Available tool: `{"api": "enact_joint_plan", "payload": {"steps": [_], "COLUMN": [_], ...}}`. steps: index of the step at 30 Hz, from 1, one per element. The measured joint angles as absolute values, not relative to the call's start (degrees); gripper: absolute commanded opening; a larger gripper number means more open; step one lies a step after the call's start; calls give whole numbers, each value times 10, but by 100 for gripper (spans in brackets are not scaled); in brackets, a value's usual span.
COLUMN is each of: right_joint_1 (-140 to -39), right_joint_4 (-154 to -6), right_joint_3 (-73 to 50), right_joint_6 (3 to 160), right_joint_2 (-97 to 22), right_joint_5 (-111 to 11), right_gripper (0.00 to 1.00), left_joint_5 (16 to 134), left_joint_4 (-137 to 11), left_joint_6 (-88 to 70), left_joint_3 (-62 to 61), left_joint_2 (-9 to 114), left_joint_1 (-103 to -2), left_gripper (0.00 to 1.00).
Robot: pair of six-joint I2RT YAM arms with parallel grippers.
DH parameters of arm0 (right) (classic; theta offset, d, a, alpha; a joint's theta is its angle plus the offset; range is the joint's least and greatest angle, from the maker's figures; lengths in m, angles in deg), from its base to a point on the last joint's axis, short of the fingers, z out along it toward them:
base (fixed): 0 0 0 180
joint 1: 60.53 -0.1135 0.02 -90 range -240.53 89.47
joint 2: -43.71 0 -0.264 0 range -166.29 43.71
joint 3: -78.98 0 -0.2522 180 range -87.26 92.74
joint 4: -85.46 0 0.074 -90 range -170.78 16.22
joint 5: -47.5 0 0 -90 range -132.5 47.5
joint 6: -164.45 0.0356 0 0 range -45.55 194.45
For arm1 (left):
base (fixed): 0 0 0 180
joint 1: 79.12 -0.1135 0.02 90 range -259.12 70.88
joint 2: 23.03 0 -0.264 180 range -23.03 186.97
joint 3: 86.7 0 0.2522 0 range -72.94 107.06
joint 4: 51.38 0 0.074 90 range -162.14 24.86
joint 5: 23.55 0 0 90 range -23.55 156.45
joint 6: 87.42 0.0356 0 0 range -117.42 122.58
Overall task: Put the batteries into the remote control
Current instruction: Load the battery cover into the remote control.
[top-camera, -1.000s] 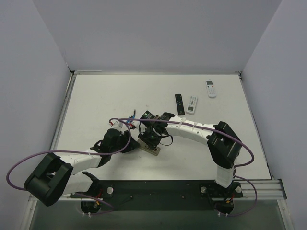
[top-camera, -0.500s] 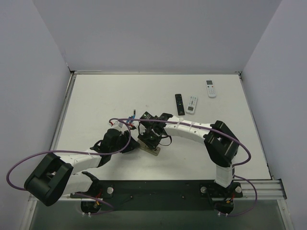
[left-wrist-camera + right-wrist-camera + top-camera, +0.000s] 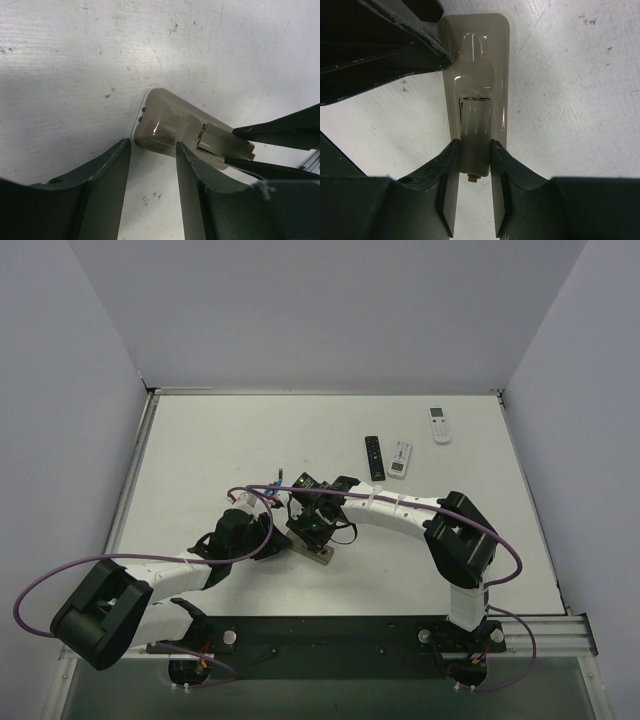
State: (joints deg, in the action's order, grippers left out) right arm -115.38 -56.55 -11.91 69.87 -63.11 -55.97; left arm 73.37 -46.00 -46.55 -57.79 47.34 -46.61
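Observation:
The remote control (image 3: 317, 553) lies grey-tan back up on the table between both arms. In the right wrist view the remote control (image 3: 496, 55) points away from me. My right gripper (image 3: 473, 150) is shut on its tan battery cover (image 3: 476, 132), which sticks out past the near end with a small tab showing. In the left wrist view my left gripper (image 3: 152, 145) is open at the other end of the remote control (image 3: 167, 117), and one fingertip (image 3: 181, 150) overlaps its edge. A tiny blue-dark sliver (image 3: 281, 479) lies behind the arms, too small to tell whether it is a battery.
A slim black remote (image 3: 373, 457) and a small white remote (image 3: 400, 458) lie side by side at the back right. Another white remote (image 3: 439, 424) lies farther back. Purple cables loop over both arms. Walls stand along the table's left, back and right edges.
The right arm has shifted slightly to the left with its wrist over the remote. The left arm and the remote have not visibly moved.

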Motion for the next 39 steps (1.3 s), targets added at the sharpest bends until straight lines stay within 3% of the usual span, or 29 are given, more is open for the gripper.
{"api": "enact_joint_plan", "payload": {"steps": [33, 39], "right_joint_1": [-1154, -1154], "right_joint_4": [-552, -552], "right_joint_3": [-102, -102], "right_joint_6": [721, 730], "right_joint_2": [-658, -658], "right_joint_5": [-564, -564], "right_gripper": [0, 8], "left_joint_5": [743, 742], "left_joint_4": [-443, -439], "left_joint_6": [-474, -479], "left_joint_3": [-582, -584], "left_joint_2": [481, 481], "left_joint_1": [-466, -465], "left_gripper": [51, 51]}}
